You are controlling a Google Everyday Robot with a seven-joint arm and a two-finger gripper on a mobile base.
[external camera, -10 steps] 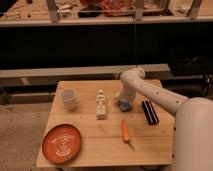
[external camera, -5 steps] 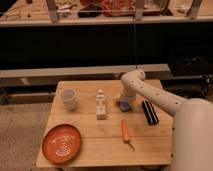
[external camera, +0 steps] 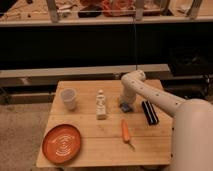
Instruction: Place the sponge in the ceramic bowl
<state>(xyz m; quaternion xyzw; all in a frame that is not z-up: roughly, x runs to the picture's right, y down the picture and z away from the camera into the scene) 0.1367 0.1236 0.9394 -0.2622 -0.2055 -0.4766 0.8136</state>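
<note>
The gripper (external camera: 124,102) is down at the blue sponge (external camera: 126,107), toward the back right of the table (external camera: 95,140). How wide it stands cannot be told. It hides the sponge's top, leaving a small blue patch. The orange-red bowl (external camera: 61,143) sits well apart, front left.

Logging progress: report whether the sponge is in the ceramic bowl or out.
Out. The sponge lies on the table with the gripper right over it; the ceramic bowl, at the table's front left, holds nothing.

Pincer (external camera: 125,101) has lowered onto the sponge (external camera: 124,107).
</note>
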